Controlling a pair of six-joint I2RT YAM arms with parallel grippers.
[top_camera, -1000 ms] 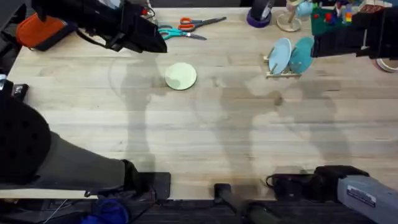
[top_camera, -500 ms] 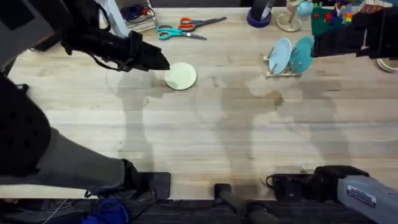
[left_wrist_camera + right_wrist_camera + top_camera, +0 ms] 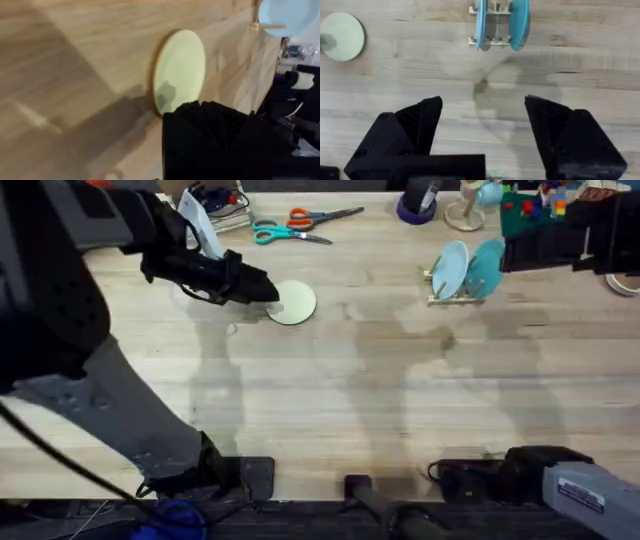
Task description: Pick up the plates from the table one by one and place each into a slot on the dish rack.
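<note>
While two plates already stand in the rack, one lies flat on the table.

Cream-yellow plate (image 3: 292,302): flat on the table (image 3: 330,400), well apart from the dish rack (image 3: 456,297), on the side toward the left arm.
Dish rack: holds the light blue plate (image 3: 450,270) and the teal plate (image 3: 485,267) upright in neighbouring slots.
Left gripper (image 3: 268,293): at the cream-yellow plate's edge farthest from the rack; its fingers are closed.
Right gripper (image 3: 482,120): fingers spread wide, holding nothing, above bare table on the near side of the rack.
Nearby clutter: scissors (image 3: 300,225) lie by the far table edge, beyond the cream-yellow plate.
Open room: bare wood lies between the cream-yellow plate and the rack.
</note>
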